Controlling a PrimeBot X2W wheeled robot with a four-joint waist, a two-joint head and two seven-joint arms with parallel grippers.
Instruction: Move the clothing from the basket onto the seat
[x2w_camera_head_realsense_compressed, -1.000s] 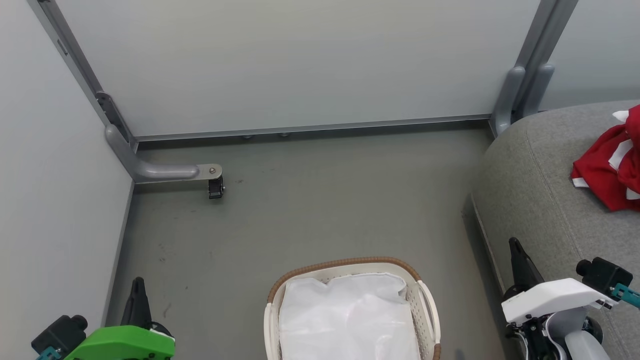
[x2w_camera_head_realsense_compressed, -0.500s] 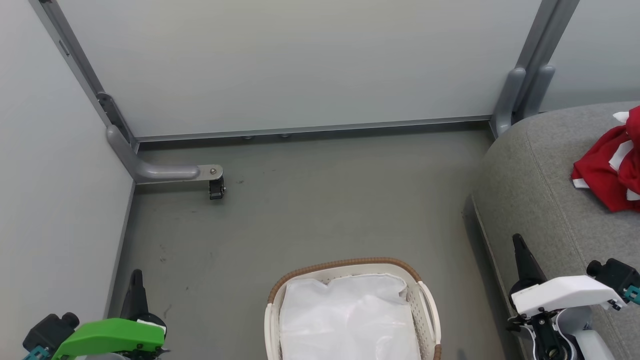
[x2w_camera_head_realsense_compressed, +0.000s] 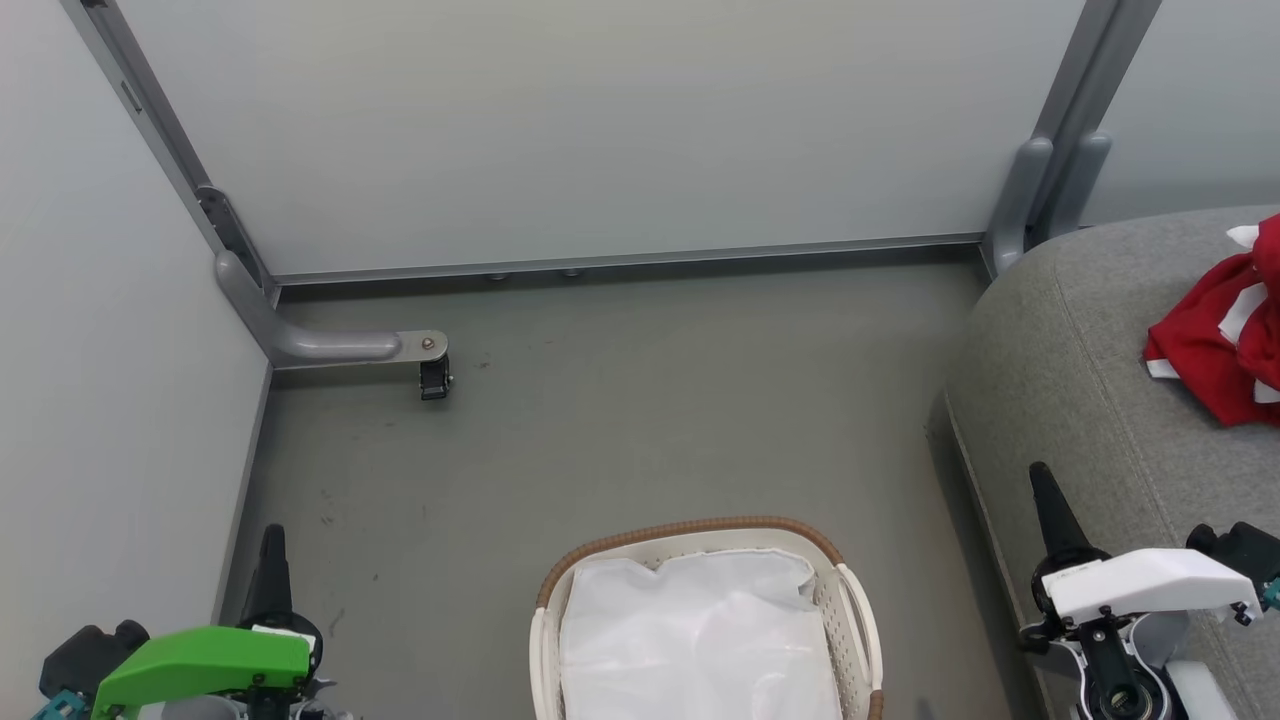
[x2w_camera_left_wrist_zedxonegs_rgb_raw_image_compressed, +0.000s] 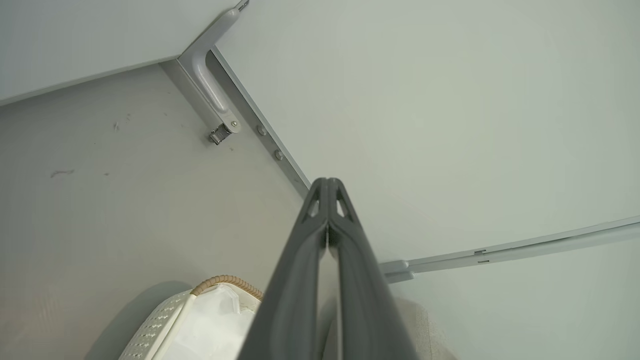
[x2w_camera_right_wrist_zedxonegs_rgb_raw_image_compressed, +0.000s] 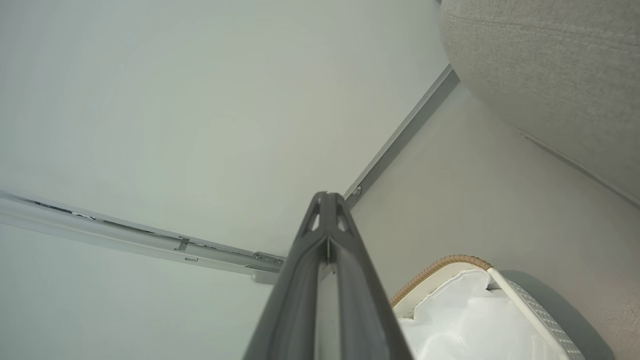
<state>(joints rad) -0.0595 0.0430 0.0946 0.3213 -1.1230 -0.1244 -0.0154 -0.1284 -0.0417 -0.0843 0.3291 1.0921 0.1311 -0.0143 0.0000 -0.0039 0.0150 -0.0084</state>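
The red clothing (x2w_camera_head_realsense_compressed: 1225, 340) with white stripes lies bunched on the grey seat (x2w_camera_head_realsense_compressed: 1080, 380) at the right edge of the head view. On the floor at bottom centre stands the cream basket (x2w_camera_head_realsense_compressed: 690, 533), holding just a plain white liner sheet (x2w_camera_head_realsense_compressed: 695, 640). My left gripper (x2w_camera_head_realsense_compressed: 271, 540) is shut and empty at the lower left, well apart from the basket. My right gripper (x2w_camera_head_realsense_compressed: 1040, 478) is shut and empty at the lower right, over the seat's front edge. Both wrist views confirm pressed-together fingertips, left gripper (x2w_camera_left_wrist_zedxonegs_rgb_raw_image_compressed: 327, 184) and right gripper (x2w_camera_right_wrist_zedxonegs_rgb_raw_image_compressed: 327, 197), with the basket (x2w_camera_left_wrist_zedxonegs_rgb_raw_image_compressed: 220, 281) (x2w_camera_right_wrist_zedxonegs_rgb_raw_image_compressed: 440, 267) below them.
Pale partition walls with grey metal frames close the space at the back and left. A grey bracket foot with a small caster (x2w_camera_head_realsense_compressed: 432, 375) stands on the floor at the back left. Bare grey floor (x2w_camera_head_realsense_compressed: 620, 420) lies between the basket and the walls.
Both arms have risen slightly, the right one also shifting slightly right. Clothing, basket and seat have stayed put.
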